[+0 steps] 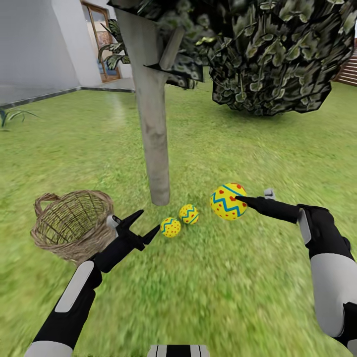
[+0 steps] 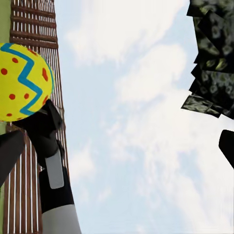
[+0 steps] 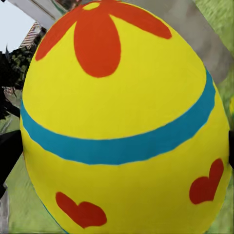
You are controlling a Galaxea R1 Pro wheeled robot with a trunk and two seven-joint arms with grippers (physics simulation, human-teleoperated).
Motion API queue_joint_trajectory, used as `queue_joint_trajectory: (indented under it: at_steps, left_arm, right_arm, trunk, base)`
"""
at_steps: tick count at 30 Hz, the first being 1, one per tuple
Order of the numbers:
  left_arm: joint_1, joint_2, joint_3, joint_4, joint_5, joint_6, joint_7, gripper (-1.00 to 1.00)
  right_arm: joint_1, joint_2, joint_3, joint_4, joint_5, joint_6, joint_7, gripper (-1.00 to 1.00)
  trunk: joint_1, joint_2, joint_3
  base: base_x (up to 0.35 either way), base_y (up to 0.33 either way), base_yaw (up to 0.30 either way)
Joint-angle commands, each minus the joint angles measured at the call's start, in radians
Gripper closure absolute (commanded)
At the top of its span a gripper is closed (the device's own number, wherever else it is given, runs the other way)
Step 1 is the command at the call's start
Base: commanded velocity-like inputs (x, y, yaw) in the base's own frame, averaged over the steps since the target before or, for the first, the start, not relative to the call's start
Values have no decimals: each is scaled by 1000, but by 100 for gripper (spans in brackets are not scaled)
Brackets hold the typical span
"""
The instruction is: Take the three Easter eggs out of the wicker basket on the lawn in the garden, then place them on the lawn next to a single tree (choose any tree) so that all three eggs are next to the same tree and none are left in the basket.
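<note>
Two Easter eggs [image 1: 170, 227] [image 1: 189, 214], yellow with blue zigzags and red dots, lie on the lawn [image 1: 238, 287] just right of the tree's pale trunk [image 1: 151, 129]. A third egg [image 1: 227, 201] [image 3: 122, 122] [image 2: 24, 80] hangs above the grass to their right, with my right gripper [image 1: 237, 199] [image 3: 119, 151] shut on it. My left gripper [image 1: 148, 220] [image 2: 117, 151] is open and holds nothing, between the basket and the nearer egg. The wicker basket [image 1: 72, 223] stands tilted at the left; no egg shows inside it.
Dark leafy branches [image 1: 277, 54] [image 2: 214, 58] hang low over the back right. A house wall and doorway [image 1: 101, 44] stand far back left, with a grey paved edge [image 1: 39, 94]. A wooden slat fence [image 2: 34, 29] stands at the far back right. Open grass lies in front.
</note>
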Motion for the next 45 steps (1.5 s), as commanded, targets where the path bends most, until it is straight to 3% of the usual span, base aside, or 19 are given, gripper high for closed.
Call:
queue_joint_trajectory:
  at_steps: [1,2,4,5,6,7,10,11,13,14,17,20,22,25,30,36,38,45]
  left_arm:
    - [-1,0,-1,0,-1,2,-4,-100]
    - [-1,0,-1,0,-1,2,-4,-100]
    - [-1,0,-1,0,-1,2,-4,-100]
    - [-1,0,-1,0,-1,2,-4,-100]
    - [-1,0,-1,1,-1,2,-4,-100]
    - [-1,0,-1,1,-1,2,-4,-100]
    - [-1,0,-1,1,-1,2,-4,-100]
    - [-1,0,-1,1,-1,2,-4,-100]
    - [-1,0,-1,1,-1,2,-4,-100]
    - [-1,0,-1,1,-1,2,-4,-100]
    - [-1,0,-1,1,-1,2,-4,-100]
    - [-1,0,-1,2,-1,2,-4,-100]
    - [-1,0,-1,2,-1,2,-4,-100]
    - [-1,0,-1,2,-1,2,-4,-100]
    - [-1,0,-1,2,-1,2,-4,-100]
    - [-1,-1,-1,2,-1,1,-4,-100]
    - [-1,-14,-1,2,-3,1,-4,-100]
    - [0,-19,-1,27,-3,1,-6,-100]
  right_arm:
    - [0,0,-2,0,4,7,0,100]
    - [0,0,-1,0,5,7,-20,100]
    - [-1,3,2,0,4,5,-127,100]
    - [-1,25,4,0,4,-7,-334,100]
    - [-1,41,6,0,4,-13,-432,100]
    - [-1,66,42,1,4,-59,-602,100]
    - [-1,80,130,1,2,-113,-796,100]
    - [-1,96,158,1,3,-120,-858,100]
    - [-1,111,199,1,3,-124,-942,100]
    - [-1,114,238,0,3,-124,-971,100]
    - [-1,117,326,0,3,-124,-993,100]
    - [-1,118,507,2,3,-123,-997,100]
    - [-1,119,543,5,3,-123,-997,100]
    - [-1,125,555,9,5,-123,-1008,100]
    - [0,170,556,13,0,-125,-1158,100]
    - [0,172,555,16,4,-145,-1182,100]
    - [0,172,555,20,4,-151,-1197,100]
    - [-1,170,556,26,4,-154,-1201,100]
  trunk:
    - [0,0,-1]
    - [0,0,-1]
    - [0,0,-1]
    - [0,0,-1]
    - [0,0,-1]
    - [0,0,-1]
    - [0,0,-1]
    - [0,0,-1]
    - [0,0,-1]
    - [0,0,-1]
    - [0,0,-1]
    - [0,0,-1]
    - [0,0,-1]
    - [0,0,-1]
    - [0,0,-1]
    - [0,0,-1]
    - [0,0,-1]
    - [0,0,-1]
  base:
    - [0,-346,295]
    - [0,-346,295]
    - [0,-346,295]
    - [0,-346,295]
    - [0,-346,296]
    - [0,-346,267]
    - [0,-346,79]
    - [0,-346,13]
    - [0,-346,5]
    - [0,-346,1]
    - [57,-345,112]
    - [184,-296,278]
    - [257,-241,296]
    - [299,-176,298]
    - [307,-163,298]
    - [307,-163,299]
    - [307,-192,283]
    - [178,-137,33]
